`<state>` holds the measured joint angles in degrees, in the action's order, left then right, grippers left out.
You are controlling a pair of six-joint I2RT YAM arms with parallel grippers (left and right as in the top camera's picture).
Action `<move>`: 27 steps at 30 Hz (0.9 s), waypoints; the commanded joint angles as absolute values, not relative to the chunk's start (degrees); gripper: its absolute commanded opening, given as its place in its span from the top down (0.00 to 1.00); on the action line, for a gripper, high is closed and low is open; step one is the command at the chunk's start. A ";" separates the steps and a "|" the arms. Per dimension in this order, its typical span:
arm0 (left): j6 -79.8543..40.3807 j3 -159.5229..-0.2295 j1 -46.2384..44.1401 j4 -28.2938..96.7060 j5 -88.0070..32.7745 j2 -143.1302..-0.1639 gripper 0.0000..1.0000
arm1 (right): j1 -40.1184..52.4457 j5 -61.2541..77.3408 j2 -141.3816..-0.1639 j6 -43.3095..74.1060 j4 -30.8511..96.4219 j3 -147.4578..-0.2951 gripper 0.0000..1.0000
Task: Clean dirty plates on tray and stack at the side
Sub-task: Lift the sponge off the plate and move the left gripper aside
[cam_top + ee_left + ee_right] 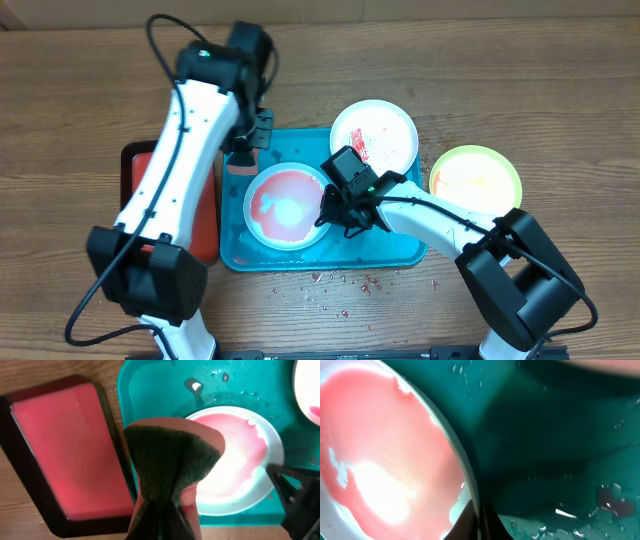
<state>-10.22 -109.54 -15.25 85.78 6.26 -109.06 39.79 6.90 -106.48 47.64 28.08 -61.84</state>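
The pale aqua plate [288,205], flooded with red sauce, lies in the left half of the turquoise tray [390,255]. My right gripper [335,205] is shut on its right rim, and the rim shows pinched between the fingers in the right wrist view [479,520]. My left gripper [245,150] is shut on a pink-and-green sponge [172,460] and holds it above the tray's back left corner, just left of the plate [240,460]. The white plate [374,135], with red smears, sits at the tray's back right edge. The yellow-green plate [475,180] lies on the table right of the tray.
A red tray with a dark rim [135,175] lies left of the turquoise tray, partly under my left arm, and also shows in the left wrist view [65,460]. Water drops wet the turquoise tray floor [560,510]. Red specks and drops dot the table in front of the tray [340,285].
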 commanded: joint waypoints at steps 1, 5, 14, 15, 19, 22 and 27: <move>-5.63 -111.44 -10.52 87.57 -2.17 -104.77 0.96 | 39.75 8.51 -106.41 43.70 30.22 -65.28 0.96; -3.29 -111.35 -6.07 90.26 -4.78 -101.03 0.96 | 40.01 5.96 -105.84 42.98 36.10 -68.66 0.96; 0.34 -105.34 2.24 89.08 -11.14 -93.65 0.95 | 44.56 -9.41 -102.04 42.98 48.84 -76.07 0.96; 0.58 -104.05 2.66 88.51 -11.70 -93.56 0.96 | 45.17 -11.07 -101.49 42.98 50.02 -76.84 0.96; 0.86 -97.19 3.36 84.14 -13.23 -93.51 0.96 | 48.16 -21.21 -99.44 43.48 56.60 -80.44 0.96; -0.47 -91.18 3.36 78.70 -13.23 -93.51 0.96 | 50.28 -29.74 -98.98 43.97 61.47 -82.65 0.96; -1.93 -81.41 3.36 70.94 -15.38 -93.51 0.95 | 52.60 -42.09 -99.00 49.04 69.21 -83.72 0.96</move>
